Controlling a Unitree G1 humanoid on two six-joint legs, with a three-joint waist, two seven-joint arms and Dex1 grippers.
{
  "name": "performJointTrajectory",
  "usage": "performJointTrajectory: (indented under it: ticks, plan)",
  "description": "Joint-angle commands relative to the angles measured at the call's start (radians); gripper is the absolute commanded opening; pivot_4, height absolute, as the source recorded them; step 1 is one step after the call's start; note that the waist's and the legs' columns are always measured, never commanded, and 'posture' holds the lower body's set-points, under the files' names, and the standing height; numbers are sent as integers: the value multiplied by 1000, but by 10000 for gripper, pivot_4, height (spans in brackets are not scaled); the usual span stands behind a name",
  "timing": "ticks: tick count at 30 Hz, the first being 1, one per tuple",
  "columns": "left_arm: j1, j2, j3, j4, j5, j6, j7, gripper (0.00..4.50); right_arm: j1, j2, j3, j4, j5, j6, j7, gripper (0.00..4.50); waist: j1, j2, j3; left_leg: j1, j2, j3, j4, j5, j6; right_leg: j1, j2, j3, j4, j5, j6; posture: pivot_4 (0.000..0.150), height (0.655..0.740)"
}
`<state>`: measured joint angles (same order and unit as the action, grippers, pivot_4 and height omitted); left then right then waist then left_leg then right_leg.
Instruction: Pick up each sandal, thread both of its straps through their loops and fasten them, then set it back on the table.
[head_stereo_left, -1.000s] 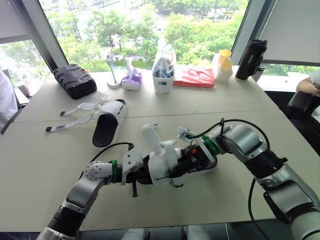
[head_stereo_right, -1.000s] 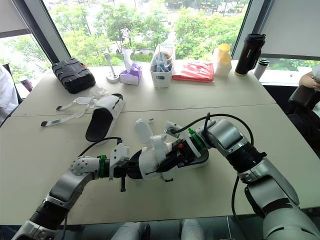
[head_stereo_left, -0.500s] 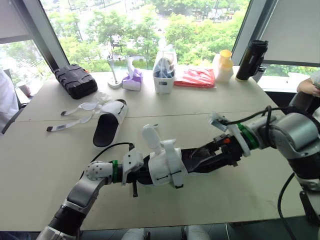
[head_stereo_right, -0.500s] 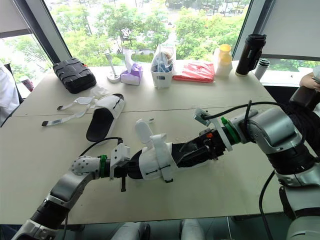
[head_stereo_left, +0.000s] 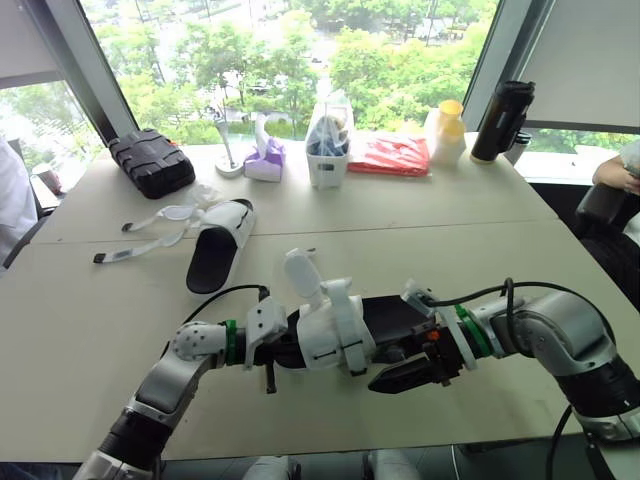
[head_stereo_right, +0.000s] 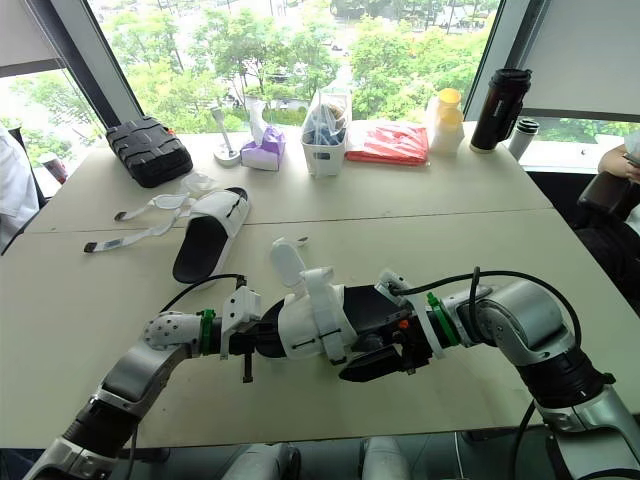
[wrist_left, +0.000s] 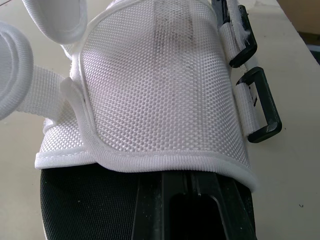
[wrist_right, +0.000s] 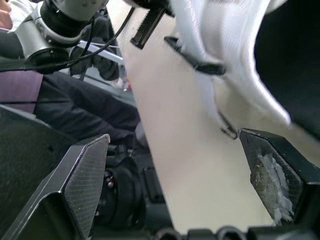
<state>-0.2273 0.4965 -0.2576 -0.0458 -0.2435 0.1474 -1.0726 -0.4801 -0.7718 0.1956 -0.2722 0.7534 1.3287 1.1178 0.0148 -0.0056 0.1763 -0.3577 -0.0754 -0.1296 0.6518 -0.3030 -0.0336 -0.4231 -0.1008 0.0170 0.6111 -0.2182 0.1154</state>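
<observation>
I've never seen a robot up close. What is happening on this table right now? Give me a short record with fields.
held sandal: white upper, black sole, at mid-table
left gripper: pushed in under the white upper, shut on the held sandal
right gripper: open, holding nothing, close to the sandal's near side
black loops: two, on the sandal's side, a strap through only one of them
other sandal: lying farther back on the left
loose straps: lying unfastened beside the other sandal
table: beige, by the window

The sandal (head_stereo_left: 335, 335) has a coarse woven cloth strap (wrist_left: 160, 90) and smooth black plastic loops (wrist_left: 268, 102).
</observation>
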Motion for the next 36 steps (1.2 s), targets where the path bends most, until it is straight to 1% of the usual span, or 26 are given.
performJointTrajectory:
  ticks: [1,12,14,15,16,17,18,20,22,27,29,31,36]
  plan:
    - [26,-3,-68,31,39,34,-11,0,-6,46,7,-26,15,-23,-37,44491,1,0,0,0,0,0,0,0,0,0,0,0,0,0,0,1500,7400]
    - [31,-1,-64,21,33,44,-7,0,-27,150,-22,-50,85,38,-135,44491,0,0,0,0,0,-1,0,0,0,0,0,0,0,0,0,1500,7400]
    - [30,-3,-64,22,34,44,-6,0,-35,172,-34,-36,92,51,-164,39458,0,0,0,0,0,-1,0,0,0,0,0,0,0,0,0,1500,7400]
    - [30,-3,-65,23,34,44,-6,0,-37,180,-38,-31,94,57,-175,36288,-1,0,0,0,0,-1,0,0,0,0,0,0,0,0,0,1500,7400]
    - [29,-4,-65,22,34,45,-4,0,-36,181,-35,-35,95,59,-177,31925,0,0,0,0,0,-1,0,0,0,0,0,0,0,0,0,1500,7400]
    - [29,-5,-65,21,34,46,-3,0,-35,180,-31,-40,96,60,-177,25863,1,0,0,0,0,-1,0,0,0,0,0,0,0,0,0,1500,7400]
    - [29,-6,-65,20,34,46,-3,0,-34,181,-29,-44,98,62,-180,21256,1,0,0,0,0,-1,0,0,0,0,0,0,0,0,0,1500,7400]
    - [30,-6,-66,20,35,47,-3,0,-31,183,-23,-49,101,63,-186,9862,0,0,0,0,-1,-1,0,0,0,0,0,0,0,0,0,1500,7400]
    - [31,-7,-65,18,35,49,-3,0,-24,179,-13,-51,94,60,-195,213,0,0,0,0,-1,-1,0,0,0,0,0,0,0,0,0,1500,7400]
    - [33,-6,-64,15,35,51,-4,0,-9,143,8,-74,102,68,-178,213,-1,0,0,0,0,-1,0,0,0,-1,0,0,0,0,0,1500,7400]
    - [30,-4,-63,17,35,53,-5,0,22,64,59,-137,95,40,-122,213,0,0,0,-1,-1,-1,0,0,0,-1,0,0,0,0,0,1500,7400]
    - [22,-2,-62,22,34,54,-9,0,53,-34,131,-195,55,-30,-48,213,2,0,0,-1,-1,-2,0,0,1,-1,0,0,0,0,1,1500,7400]
    - [16,1,-61,29,36,56,-15,0,81,-172,244,-232,-40,-190,71,213,-2,0,0,0,-1,0,0,-1,2,0,-1,0,0,-2,3,1500,7400]
